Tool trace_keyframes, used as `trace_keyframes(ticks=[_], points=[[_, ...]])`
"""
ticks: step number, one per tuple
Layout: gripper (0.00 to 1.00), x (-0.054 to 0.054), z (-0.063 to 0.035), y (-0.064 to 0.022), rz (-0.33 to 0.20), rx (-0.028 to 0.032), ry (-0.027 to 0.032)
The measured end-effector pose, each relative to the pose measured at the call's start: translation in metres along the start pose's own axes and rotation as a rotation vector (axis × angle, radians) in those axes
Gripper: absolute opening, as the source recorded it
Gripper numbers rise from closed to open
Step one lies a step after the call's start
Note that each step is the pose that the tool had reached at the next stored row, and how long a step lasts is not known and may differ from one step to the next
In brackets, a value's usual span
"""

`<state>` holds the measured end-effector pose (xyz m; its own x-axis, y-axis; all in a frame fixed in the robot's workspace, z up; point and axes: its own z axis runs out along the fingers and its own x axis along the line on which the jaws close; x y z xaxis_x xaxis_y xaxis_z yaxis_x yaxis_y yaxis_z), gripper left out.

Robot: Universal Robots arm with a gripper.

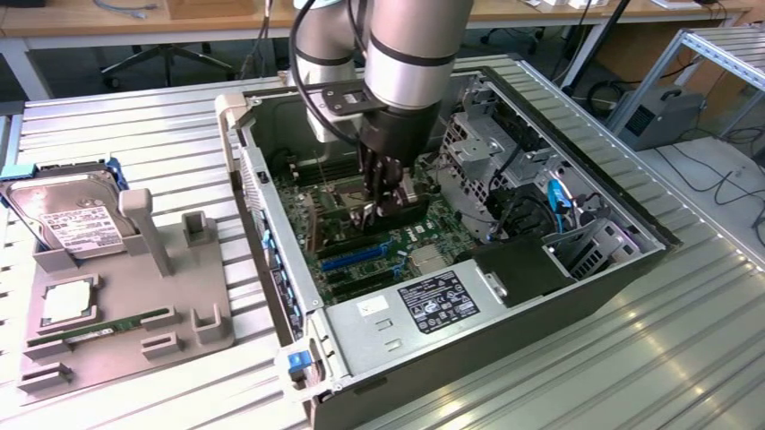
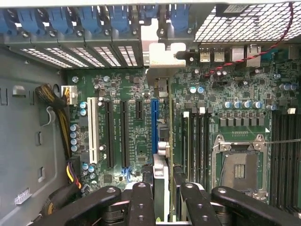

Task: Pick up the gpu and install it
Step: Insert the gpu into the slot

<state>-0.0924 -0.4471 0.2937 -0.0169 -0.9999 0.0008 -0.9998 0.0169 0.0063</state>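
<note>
The pincer (image 2: 162, 200) is clamped on the gpu (image 2: 162, 141), holding it edge-on inside the open computer case (image 1: 622, 269), just beside the blue slot (image 2: 154, 125) on the motherboard (image 2: 136, 155), its silver bracket (image 2: 157, 47) toward the rear openings

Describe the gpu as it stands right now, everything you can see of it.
The gpu is a thin card seen edge-on in the wrist view, standing upright over the motherboard beside the blue slot. Its silver metal bracket reaches up to the case's rear slot openings. The lower end sits between the black fingers of the end effector, which grips it. In the exterior view it hangs inside the open computer case, under the arm, mostly hidden by the end effector. Whether it is seated in a slot cannot be told.
</note>
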Motion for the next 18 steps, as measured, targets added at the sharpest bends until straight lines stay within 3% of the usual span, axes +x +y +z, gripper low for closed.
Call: trace_keyframes(ticks=[18], points=[[0.27, 0.0040, 0.0036, 0.0086, 0.000, 0.0000, 0.0001]])
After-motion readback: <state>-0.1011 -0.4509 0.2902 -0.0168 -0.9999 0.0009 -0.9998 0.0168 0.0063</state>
